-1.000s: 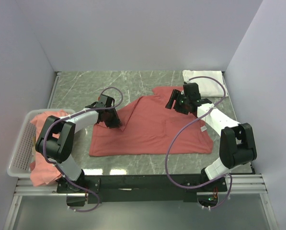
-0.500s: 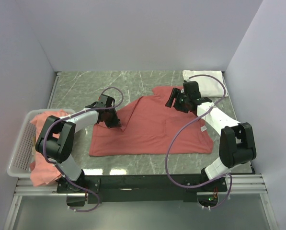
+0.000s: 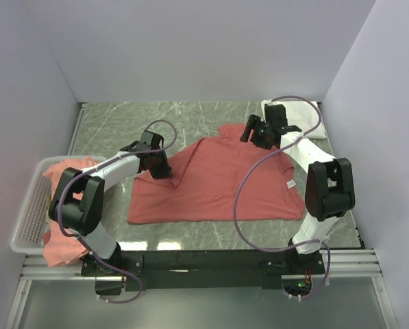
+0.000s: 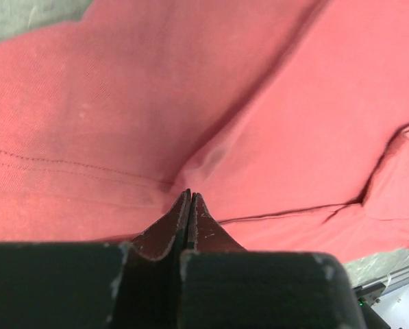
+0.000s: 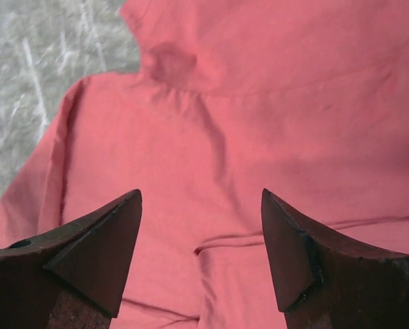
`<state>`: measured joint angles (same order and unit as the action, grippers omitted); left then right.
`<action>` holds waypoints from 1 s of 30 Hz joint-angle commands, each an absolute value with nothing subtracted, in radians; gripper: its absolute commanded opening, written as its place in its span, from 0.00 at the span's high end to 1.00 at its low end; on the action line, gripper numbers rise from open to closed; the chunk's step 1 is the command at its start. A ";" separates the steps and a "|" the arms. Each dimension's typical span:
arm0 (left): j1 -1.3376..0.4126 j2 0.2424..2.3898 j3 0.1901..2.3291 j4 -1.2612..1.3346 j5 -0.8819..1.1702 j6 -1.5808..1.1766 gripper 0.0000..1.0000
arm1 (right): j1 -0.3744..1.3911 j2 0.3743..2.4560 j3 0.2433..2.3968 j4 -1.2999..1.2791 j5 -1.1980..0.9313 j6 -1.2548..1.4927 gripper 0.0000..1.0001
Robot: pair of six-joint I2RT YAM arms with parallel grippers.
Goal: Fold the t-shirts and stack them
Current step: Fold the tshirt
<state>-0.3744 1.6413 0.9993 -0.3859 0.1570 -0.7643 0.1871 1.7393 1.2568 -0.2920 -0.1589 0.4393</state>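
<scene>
A coral-red t-shirt lies spread on the marbled table. My left gripper is at its left edge, jaws shut, pinching a pucker of the cloth; in the left wrist view the gripper shows closed tips on the fabric. My right gripper hovers open above the shirt's far right part; in the right wrist view the gripper is wide apart over the shirt and holds nothing. A folded white t-shirt lies at the back right. More coral shirts sit in the basket.
A white mesh basket stands at the left edge of the table, with coral cloth hanging over its near side. Grey walls close the table at the back and on both sides. The right arm's cable loops over the shirt.
My right gripper has moved back toward the far wall, over the shirt's far edge. My left gripper has barely moved, but has closed on the cloth.
</scene>
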 commanded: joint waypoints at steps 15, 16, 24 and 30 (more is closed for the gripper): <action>-0.379 1.631 1.106 -0.475 0.063 -0.690 0.71 | 0.121 1.957 1.585 -0.396 -0.124 0.314 0.23; -0.379 1.631 1.101 -0.480 0.049 -0.684 0.67 | 0.123 1.957 1.583 -0.396 -0.123 0.313 0.23; -0.391 1.641 1.045 -0.446 0.094 -0.681 0.57 | 0.115 1.960 1.592 -0.405 -0.118 0.302 0.23; -0.397 1.673 1.046 -0.428 0.110 -0.689 0.57 | 0.109 1.947 1.585 -0.399 -0.133 0.305 0.23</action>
<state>-0.3908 1.6577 1.0477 -0.4549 0.0902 -0.6991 0.1169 1.9697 1.5562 -0.4080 -0.1253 0.3191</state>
